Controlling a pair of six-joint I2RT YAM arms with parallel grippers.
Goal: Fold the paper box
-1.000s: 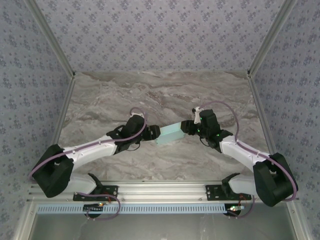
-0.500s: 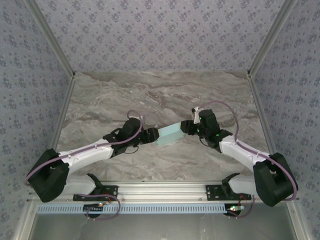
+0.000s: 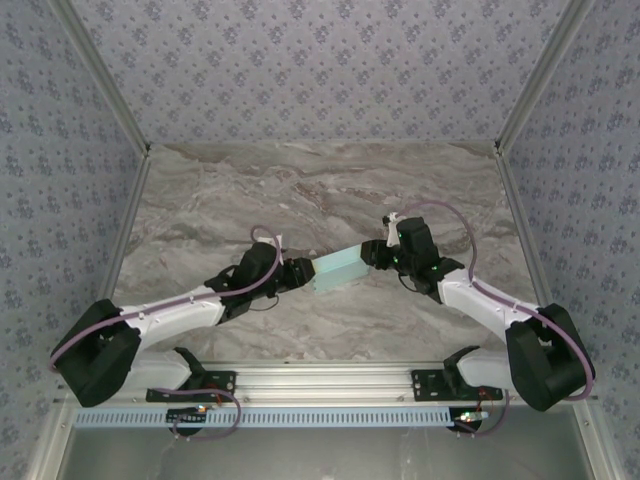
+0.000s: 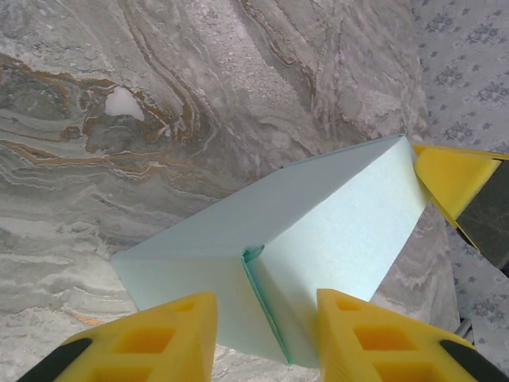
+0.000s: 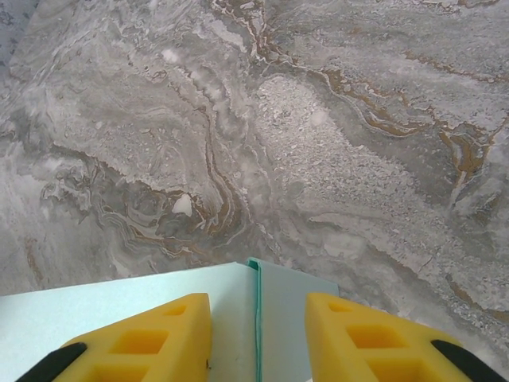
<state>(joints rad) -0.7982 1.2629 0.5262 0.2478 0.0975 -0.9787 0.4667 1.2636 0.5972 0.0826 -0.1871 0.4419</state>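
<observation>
Turquoise card folded into a long block, the box sits with the marble table beneath it. At the box's left end the left gripper straddles a corner ridge, and at its right end the right gripper does likewise. The right one pinches the box; I cannot tell whether the left one does too or merely flanks it.

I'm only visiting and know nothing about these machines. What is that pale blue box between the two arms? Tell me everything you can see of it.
The paper box is small, long and rectangular, made of thin matte card in pale turquoise, with crisp folded edges. One panel overlaps another at a seam with a darker teal cut edge. It sits slanted over the middle of the marble table. The left gripper straddles one end, and the right gripper grips the other.
</observation>
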